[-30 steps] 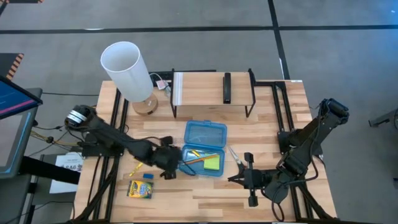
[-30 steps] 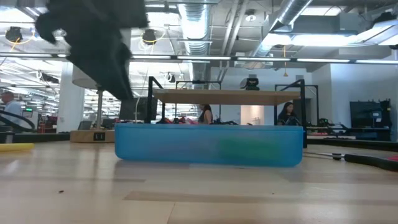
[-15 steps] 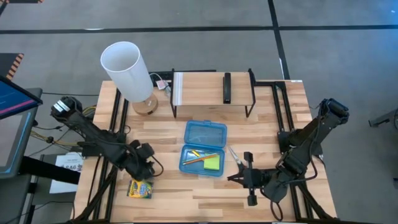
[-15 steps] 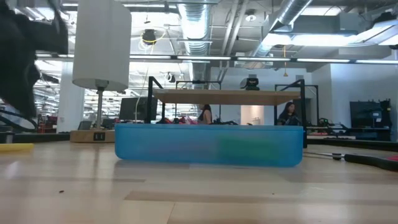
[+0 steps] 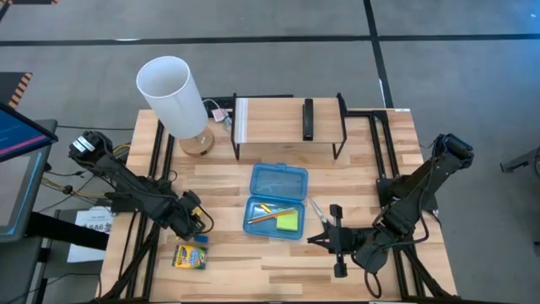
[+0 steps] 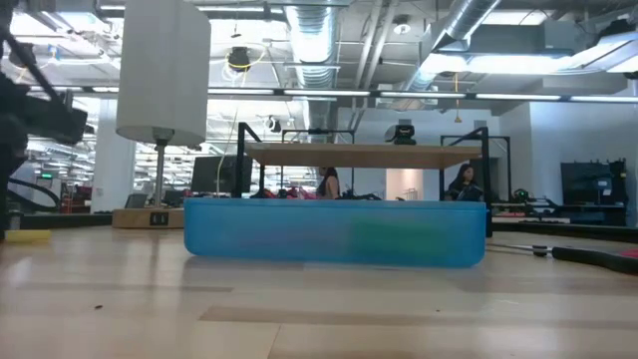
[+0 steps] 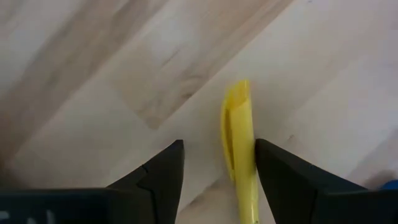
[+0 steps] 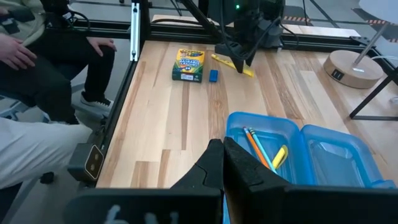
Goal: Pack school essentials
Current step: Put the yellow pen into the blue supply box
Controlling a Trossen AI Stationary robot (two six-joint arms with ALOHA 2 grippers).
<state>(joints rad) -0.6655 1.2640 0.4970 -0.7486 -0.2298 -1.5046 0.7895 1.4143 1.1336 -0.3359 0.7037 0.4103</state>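
A yellow pen lies flat on the table left of the open blue case. My left gripper is open just above it, one finger on either side, and also shows in the right wrist view. The case holds orange and yellow pencils and a green sticky-note pad. The crayon box and the small blue eraser lie near the table's front left. The scissors' blades lie right of the case. My right gripper is shut beside them.
The case's lid lies open toward the far side. A white lamp stands at the far left. A wire shelf with a black object stands at the far middle. A person sits beyond the table's front edge.
My left gripper has drawn back from the case's left end toward the table's left edge and now stands over the yellow pen. My right arm has shifted only slightly.
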